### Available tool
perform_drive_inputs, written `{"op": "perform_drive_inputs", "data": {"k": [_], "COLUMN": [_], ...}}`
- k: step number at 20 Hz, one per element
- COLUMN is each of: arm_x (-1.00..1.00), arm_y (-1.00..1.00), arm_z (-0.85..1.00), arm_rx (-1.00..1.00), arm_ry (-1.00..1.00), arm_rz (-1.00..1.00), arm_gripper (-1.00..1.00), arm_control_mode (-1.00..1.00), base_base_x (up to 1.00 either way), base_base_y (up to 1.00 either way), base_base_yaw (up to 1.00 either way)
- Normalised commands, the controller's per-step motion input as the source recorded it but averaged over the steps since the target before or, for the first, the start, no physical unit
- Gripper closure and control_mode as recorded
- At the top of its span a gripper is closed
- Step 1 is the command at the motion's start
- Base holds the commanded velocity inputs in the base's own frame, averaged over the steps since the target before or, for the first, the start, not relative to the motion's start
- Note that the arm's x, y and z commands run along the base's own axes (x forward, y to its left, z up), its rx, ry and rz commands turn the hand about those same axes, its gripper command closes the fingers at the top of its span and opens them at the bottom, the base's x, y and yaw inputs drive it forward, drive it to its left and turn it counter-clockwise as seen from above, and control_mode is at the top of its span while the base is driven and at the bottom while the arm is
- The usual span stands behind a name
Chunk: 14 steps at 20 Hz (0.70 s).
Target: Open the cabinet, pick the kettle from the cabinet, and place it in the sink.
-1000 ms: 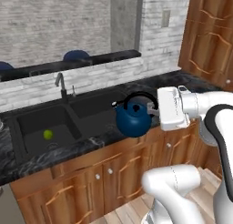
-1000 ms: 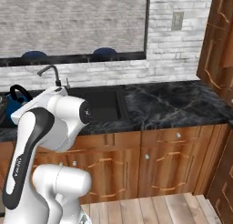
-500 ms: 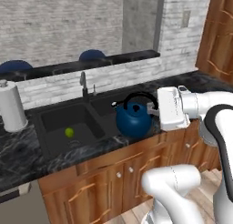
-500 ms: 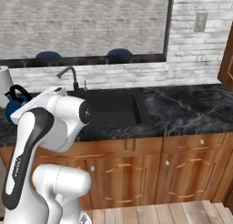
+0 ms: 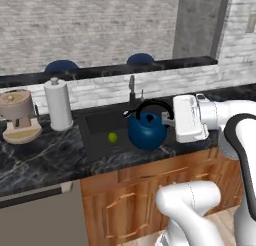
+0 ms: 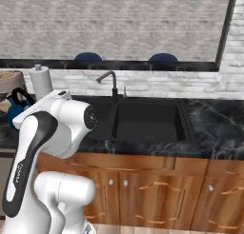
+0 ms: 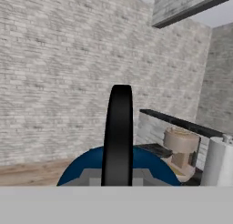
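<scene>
The dark-blue kettle (image 5: 146, 131) hangs by its black arched handle from my gripper (image 5: 169, 121), which is shut on that handle. It is level with the counter, in front of it and short of the dark sink (image 5: 102, 124). The sink's faucet (image 5: 132, 88) stands well behind it. From the right base view a bit of the kettle (image 6: 15, 107) peeks out left of my arm, and the sink (image 6: 147, 121) lies to the right. The hand view shows the handle (image 7: 119, 132) upright over the blue body (image 7: 84, 170). The cabinet is out of view.
A small green fruit (image 5: 113, 137) lies in the basin. A paper towel roll (image 5: 58, 104) and a beige coffee machine (image 5: 19, 116) stand on the counter left of the sink. Wooden drawer fronts (image 6: 143, 192) run below the black marble counter (image 6: 217, 128).
The base has driven left along the counter, so the whole scene slid right in both base views. The kettle stays in the shut gripper and still hangs short of the sink.
</scene>
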Motion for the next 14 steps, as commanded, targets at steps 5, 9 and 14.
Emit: {"op": "perform_drive_inputs", "data": {"k": [5,9,14], "arm_x": [0.00,0.00,0.00], "arm_y": [0.00,0.00,0.00], "arm_z": [0.00,0.00,0.00], "arm_rx": [0.00,0.00,0.00], "arm_ry": [0.00,0.00,0.00], "arm_rz": [0.00,0.00,0.00], "arm_gripper": [1.00,1.00,1.00], "arm_control_mode": [1.00,1.00,1.00], "base_base_x": [0.42,0.48,0.13], "base_base_y": [0.22,0.01,0.03], "base_base_yaw": [0.31,0.15,0.07]}}
